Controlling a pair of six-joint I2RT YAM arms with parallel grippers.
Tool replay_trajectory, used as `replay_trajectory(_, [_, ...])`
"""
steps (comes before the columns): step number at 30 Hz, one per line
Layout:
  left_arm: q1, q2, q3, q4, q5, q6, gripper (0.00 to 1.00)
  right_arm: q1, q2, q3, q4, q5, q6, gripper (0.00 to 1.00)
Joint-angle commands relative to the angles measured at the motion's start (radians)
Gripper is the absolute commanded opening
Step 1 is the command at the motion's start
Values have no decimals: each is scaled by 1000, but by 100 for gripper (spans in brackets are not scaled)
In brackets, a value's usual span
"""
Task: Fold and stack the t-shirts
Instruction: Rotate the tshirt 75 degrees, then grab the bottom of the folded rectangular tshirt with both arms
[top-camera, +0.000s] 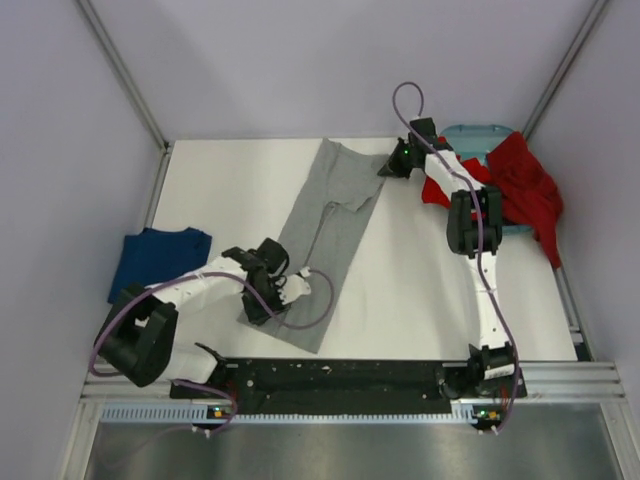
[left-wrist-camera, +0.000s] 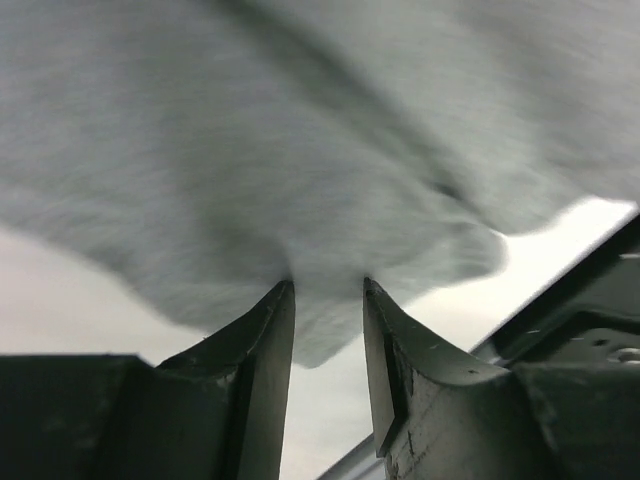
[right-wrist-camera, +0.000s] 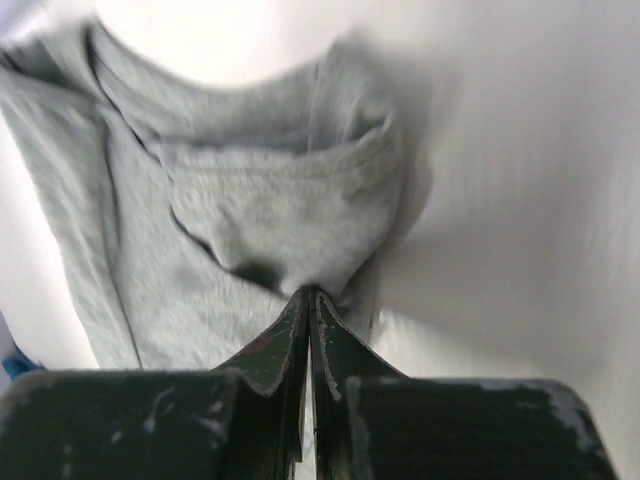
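Note:
The heather grey t-shirt (top-camera: 330, 225) lies folded into a long strip, running diagonally across the middle of the table. My left gripper (top-camera: 275, 295) is at its near end. In the left wrist view the left gripper (left-wrist-camera: 328, 285) has its jaws narrowly apart with bunched grey t-shirt cloth (left-wrist-camera: 300, 180) between the tips. My right gripper (top-camera: 392, 165) is at the far right corner of the strip. In the right wrist view the right gripper (right-wrist-camera: 310, 292) is shut on a fold of the grey t-shirt (right-wrist-camera: 260, 210). The navy t-shirt (top-camera: 160, 258) lies at the left. Red t-shirts (top-camera: 525, 185) hang over the basket.
The teal plastic basket (top-camera: 478, 135) stands at the far right corner, mostly covered by red cloth. A metal rail (top-camera: 340, 375) runs along the near table edge. Grey enclosure walls stand on three sides.

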Motion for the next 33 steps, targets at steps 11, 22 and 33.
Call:
replay_trajectory(11, [-55,-328,155,-163,213,165,45,85,-549,-324,333,-248,-464,61])
replay_trajectory(22, [160,-352,-144,-21,82,574,51,543,-1236,-1403,658,-485,-1204,64])
replay_trajectory(33, [163,-400,-264,43,184,664,55,933,-1199,-1531,585,-118,-1354,61])
